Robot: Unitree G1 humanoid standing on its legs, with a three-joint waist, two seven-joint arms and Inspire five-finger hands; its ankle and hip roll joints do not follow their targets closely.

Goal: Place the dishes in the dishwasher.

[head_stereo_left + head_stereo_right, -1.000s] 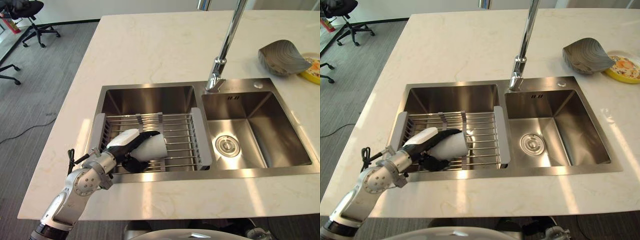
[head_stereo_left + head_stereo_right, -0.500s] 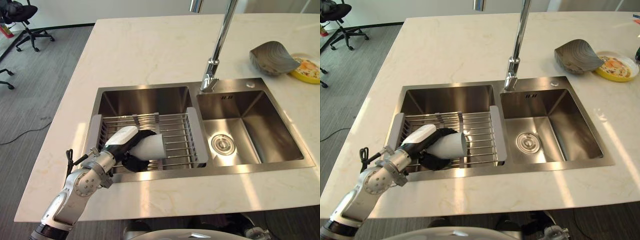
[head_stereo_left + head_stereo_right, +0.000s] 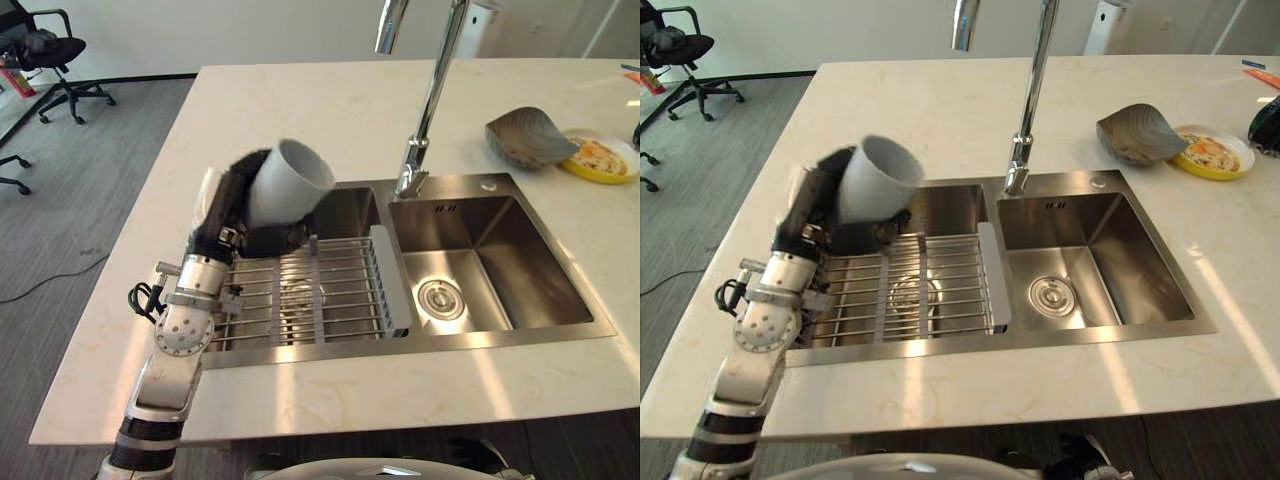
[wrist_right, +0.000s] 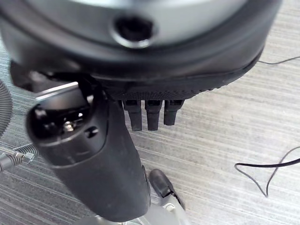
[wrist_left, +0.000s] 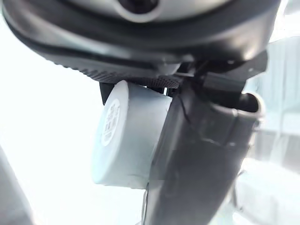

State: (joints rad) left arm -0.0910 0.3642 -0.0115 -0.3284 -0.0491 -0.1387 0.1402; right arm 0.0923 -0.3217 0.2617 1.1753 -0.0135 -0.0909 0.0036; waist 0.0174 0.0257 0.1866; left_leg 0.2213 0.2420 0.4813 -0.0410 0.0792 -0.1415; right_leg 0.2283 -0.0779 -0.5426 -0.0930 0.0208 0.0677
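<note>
A white cup (image 3: 288,182) is held in the air above the left basin, tilted with its mouth facing away and up. My left hand (image 3: 222,215) grips it, dark fingers wrapped round its side. In the left wrist view the cup's base (image 5: 126,136) sits against the thumb (image 5: 201,154). Below the cup a wire dish rack (image 3: 340,300) spans the left basin. My right hand (image 4: 93,154) hangs over the grey floor with relaxed fingers (image 4: 147,115) and nothing in it.
The double steel sink (image 3: 500,290) has a tall tap (image 3: 430,100) behind its divider. A grey bowl (image 3: 525,137) and a yellow plate (image 3: 598,157) sit on the counter at the far right. Office chairs (image 3: 60,50) stand on the floor to the left.
My left hand has lifted the white cup off the rack and raised it well above the left basin. The head camera has also shifted.
</note>
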